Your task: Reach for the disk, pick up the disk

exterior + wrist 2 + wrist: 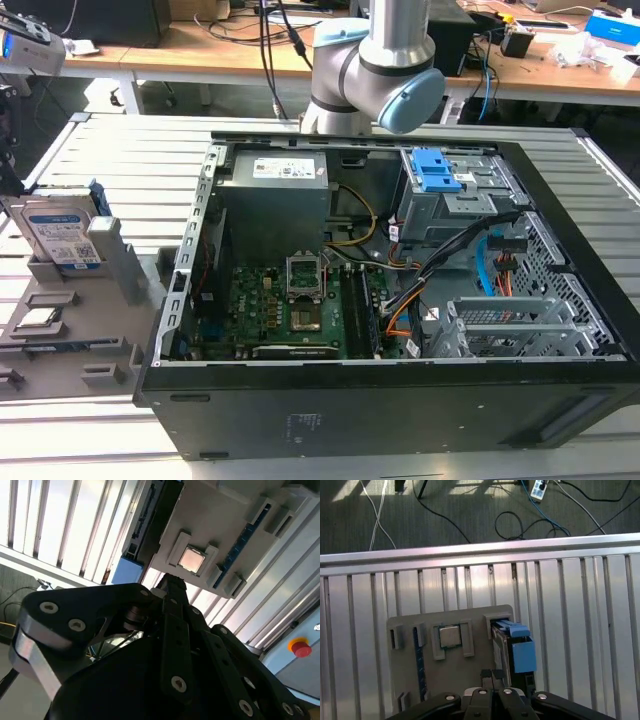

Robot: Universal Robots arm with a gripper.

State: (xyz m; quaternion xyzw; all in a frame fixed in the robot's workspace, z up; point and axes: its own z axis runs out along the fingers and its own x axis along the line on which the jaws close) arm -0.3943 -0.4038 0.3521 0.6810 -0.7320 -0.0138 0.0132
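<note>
Clearly the disk (60, 238) is no featherweight. It is a metal-bodied drive, stiff and dense for its size, and I judge its smooth silver faces to be slippery under hard fingers. It is also likely to be sensitive to knocks.

It stands on edge in a slot at one end of the grey tray (60, 340), at the exterior view's left, with its labelled face showing. In the first wrist view I look down on its top edge (504, 647). The blue frame (522, 655) runs along one side of it.

I would trust the two broad flat faces near the top edge for a hold. The plastic frame may flex.

The pincer (491, 676) hangs above the tray, close to the disk but not touching it. Its fingers look drawn together with nothing between them, and the second wrist view (170, 582) reads the same way.

Room is mixed:
- A grey post (105, 255) rises just beside the disk.
- The chip (450, 636) sits in its seat further along the tray, apart from the disk.
- Bare slats of the counter (580, 630) lie open on the frame side.
- The counter's edge is near, with floor cables beyond it.
- The open computer case (400, 400) stands just beside the tray, on the exterior view's right.
</note>
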